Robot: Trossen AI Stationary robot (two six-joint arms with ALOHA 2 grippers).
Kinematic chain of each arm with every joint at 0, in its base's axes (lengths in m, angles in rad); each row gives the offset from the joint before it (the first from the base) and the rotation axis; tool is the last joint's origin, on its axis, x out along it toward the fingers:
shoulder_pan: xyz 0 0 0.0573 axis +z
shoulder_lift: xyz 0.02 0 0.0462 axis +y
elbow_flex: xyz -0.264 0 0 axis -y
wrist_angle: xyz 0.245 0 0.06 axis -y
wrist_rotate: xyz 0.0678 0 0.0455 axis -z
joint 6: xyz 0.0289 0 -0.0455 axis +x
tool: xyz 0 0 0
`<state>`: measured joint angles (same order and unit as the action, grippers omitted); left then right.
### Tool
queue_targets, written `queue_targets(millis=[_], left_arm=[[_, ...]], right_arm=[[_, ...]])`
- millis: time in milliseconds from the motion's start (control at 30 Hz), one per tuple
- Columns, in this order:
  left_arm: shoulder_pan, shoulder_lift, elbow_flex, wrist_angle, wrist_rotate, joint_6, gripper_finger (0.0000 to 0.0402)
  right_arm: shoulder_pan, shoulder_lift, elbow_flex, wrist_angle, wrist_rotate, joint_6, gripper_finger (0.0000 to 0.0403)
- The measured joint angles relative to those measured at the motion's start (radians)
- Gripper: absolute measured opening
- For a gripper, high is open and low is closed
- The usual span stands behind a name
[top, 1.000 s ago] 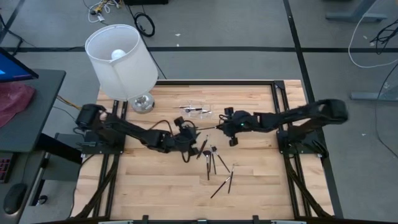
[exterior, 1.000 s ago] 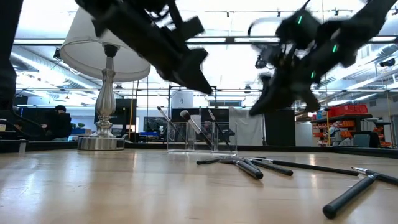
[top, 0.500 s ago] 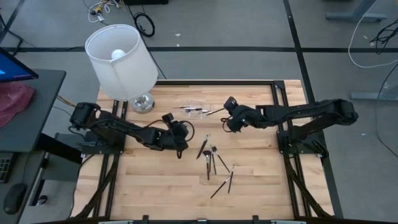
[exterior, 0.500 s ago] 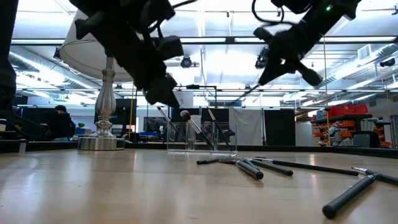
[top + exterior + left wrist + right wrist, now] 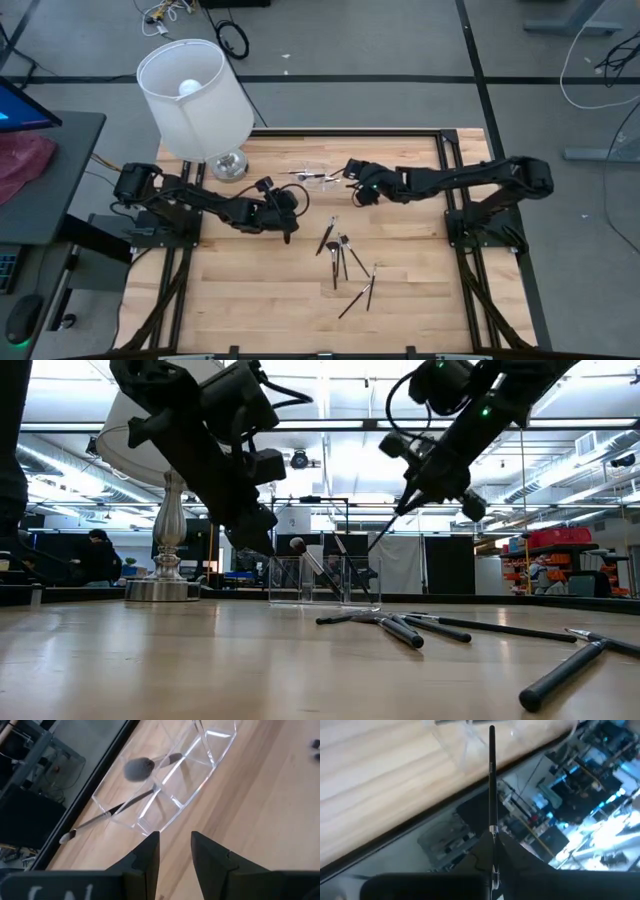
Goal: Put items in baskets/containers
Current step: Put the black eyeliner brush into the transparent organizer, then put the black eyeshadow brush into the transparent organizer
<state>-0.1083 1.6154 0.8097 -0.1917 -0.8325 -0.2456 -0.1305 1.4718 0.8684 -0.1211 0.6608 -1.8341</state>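
Bench: wooden, one; it carries the lamp, the container and the loose brushes.
Lamp: one, white-shaded, at the far left corner; no part of the task.
Arms: two; the left end effector hangs above the bench between the lamp base and the loose brushes, its fingers released with a gap between them and nothing held; the right end effector hovers just beside the container, clenched on one brush whose dark handle points toward it.
Container: one, clear and oblong, at the far middle of the bench; the left wrist view shows dividers and two of the three brushes already inside, one with a full round head, one slender and jutting past the end wall.
Loose brushes: about six by my count, lying in a scatter near the bench's middle, well apart from the container; overlaps make the count uncertain.
Progress: I judge it early to midway; three in, one about to be delivered, roughly six left to pick up.
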Motion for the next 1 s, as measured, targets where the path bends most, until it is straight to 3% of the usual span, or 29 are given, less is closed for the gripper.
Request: queue_targets(millis=[233,433,800,933,1000], left_arm=[[0.001,0.0,0.0,0.0,0.004,0.002,0.0115],[0.001,0.0,0.0,0.0,0.005,0.002,0.0115],[0.001,0.0,0.0,0.0,0.005,0.003,0.0115],[0.001,0.0,0.0,0.0,0.01,-0.003,0.0115],[0.001,0.0,0.0,0.005,0.042,-0.019,0.0115]], right_arm=[[0.0,0.068,0.0,0.075,-0.02,0.001,0.0017],[0.0,0.088,0.0,0.123,-0.025,0.133,0.0042],[0.0,0.088,-0.001,0.139,-0.023,0.053,0.0079],[0.001,0.088,-0.001,0.197,0.0,0.199,0.0088],[0.007,0.088,-0.001,0.228,0.079,0.305,0.009]])
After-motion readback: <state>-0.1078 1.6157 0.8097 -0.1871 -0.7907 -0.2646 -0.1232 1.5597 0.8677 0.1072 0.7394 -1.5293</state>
